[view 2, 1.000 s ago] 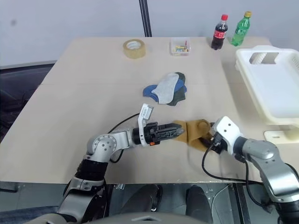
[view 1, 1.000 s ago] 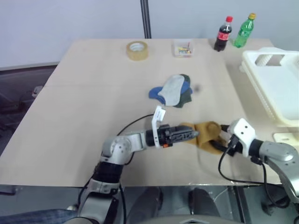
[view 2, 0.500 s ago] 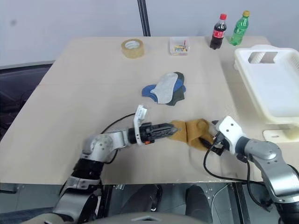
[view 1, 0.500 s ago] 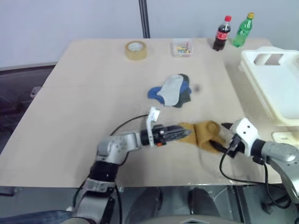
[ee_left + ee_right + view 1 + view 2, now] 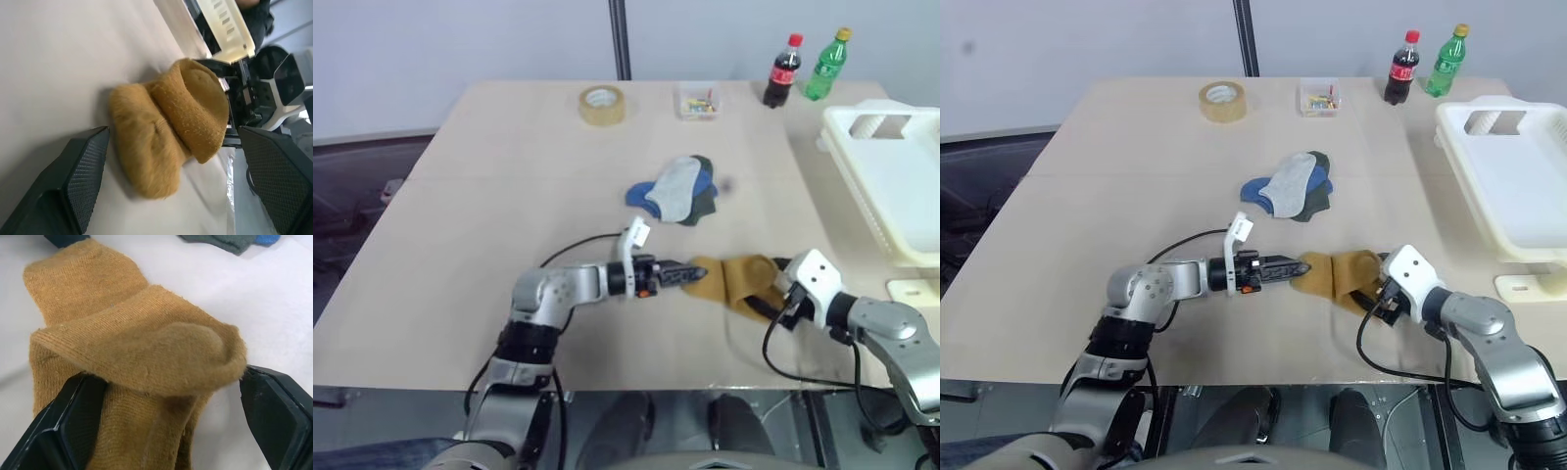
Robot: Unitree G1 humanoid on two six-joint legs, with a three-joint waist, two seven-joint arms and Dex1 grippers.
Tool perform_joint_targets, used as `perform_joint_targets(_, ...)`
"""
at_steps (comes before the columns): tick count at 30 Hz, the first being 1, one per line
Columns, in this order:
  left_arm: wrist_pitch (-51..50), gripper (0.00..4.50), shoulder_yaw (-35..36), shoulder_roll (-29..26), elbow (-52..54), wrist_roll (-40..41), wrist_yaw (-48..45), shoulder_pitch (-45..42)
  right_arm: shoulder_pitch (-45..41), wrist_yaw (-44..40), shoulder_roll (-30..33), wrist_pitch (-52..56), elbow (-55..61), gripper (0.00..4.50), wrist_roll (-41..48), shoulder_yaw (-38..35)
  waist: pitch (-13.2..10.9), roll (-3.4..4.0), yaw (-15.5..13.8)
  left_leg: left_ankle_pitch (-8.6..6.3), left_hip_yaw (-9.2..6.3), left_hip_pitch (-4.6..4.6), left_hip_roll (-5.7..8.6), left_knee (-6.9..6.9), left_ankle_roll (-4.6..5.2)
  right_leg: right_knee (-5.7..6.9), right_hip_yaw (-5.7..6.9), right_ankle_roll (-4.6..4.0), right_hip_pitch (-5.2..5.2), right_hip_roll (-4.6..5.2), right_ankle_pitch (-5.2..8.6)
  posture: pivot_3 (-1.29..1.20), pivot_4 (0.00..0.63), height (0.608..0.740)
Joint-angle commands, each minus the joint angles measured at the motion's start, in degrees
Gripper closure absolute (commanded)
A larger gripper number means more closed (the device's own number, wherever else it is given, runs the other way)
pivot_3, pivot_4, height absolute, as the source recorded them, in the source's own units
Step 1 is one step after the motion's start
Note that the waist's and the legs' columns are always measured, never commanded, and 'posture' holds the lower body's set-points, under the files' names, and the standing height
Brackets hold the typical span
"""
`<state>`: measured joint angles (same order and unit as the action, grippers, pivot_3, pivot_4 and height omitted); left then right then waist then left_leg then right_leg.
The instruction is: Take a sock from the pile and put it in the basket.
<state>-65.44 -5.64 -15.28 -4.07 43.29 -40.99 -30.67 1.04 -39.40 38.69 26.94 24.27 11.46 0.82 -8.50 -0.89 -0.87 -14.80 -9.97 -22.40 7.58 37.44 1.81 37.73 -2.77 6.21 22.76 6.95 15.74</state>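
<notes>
two black-fingered grippers meet over one mustard-yellow sock [image 5: 732, 279] lying folded on a pale wooden table [image 5: 489, 225], near the front edge and apart from the pile [image 5: 677, 190]. the left gripper [image 5: 687, 273] points at the sock's left end with its fingers spread apart, the sock just ahead of them and not clamped. the right gripper [image 5: 161, 431] comes in from the sock's right end, its fingers also apart, one on each side of the raised fold, not closed on it. the pile of blue, light grey and dark green socks lies flat nearer the table's middle. the basket [image 5: 896, 176], white with slotted sides, sits at the table's right edge, well apart from the sock. along the far edge stand a roll of tan tape [image 5: 601, 105], a small clear box [image 5: 697, 101] of coloured bits, a dark cola bottle [image 5: 780, 71] with a red label, and a green bottle [image 5: 826, 65]. writing on the labels is too small to read. the right gripper is between the sock and the basket.
</notes>
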Motion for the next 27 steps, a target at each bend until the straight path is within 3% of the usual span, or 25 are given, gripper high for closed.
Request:
perform_joint_targets(1, -5.6, 0.0, -4.7, -1.0, 2.3, 1.7, -4.0, -0.5, -0.4, 0.5, -0.5, -0.7, 1.3, 0.07, -0.3, 0.1, 0.0, 0.0, 0.1, 0.0, 0.0, 0.0, 0.0, 0.0, 0.0, 0.0, -0.01, 0.0, 0.0, 0.0, 0.0, 0.0, 0.15, 0.74)
perform_joint_targets(7, -3.6, 0.0, -6.2, -1.1, 1.1, -0.1, -6.1, -1.3, -0.5, 0.7, -1.3, -0.6, 1.7, 0.07, -0.7, 0.6, 0.0, 0.01, 0.2, 0.01, 0.01, 0.01, -0.01, 0.0, -0.01, 0.01, -0.03, 0.0, 0.02, -0.03, 0.0, 0.0, 0.15, 0.74)
perform_joint_targets(13, 1.3, 0.0, 2.8, 5.3, -1.3, 2.4, -3.0, -1.4, -0.4, 1.0, -1.8, -0.6, 2.0, 0.07, -0.9, 1.1, 0.0, -0.01, 0.2, 0.01, 0.01, -0.01, -0.01, 0.02, -0.02, 0.01, -0.03, 0.0, 0.03, -0.02, 0.0, 0.0, 0.15, 0.74)
perform_joint_targets(27, 3.2, 0.0, 0.0, 10.8, -2.7, 1.2, -5.6, -2.8, -1.3, 0.4, -1.7, -0.8, 1.7, 0.07, -0.9, 1.2, 0.0, -0.01, 0.1, 0.02, 0.03, -0.01, -0.02, 0.02, -0.02, 0.02, -0.04, 0.0, 0.03, -0.03, 0.0, 0.0, 0.15, 0.74)
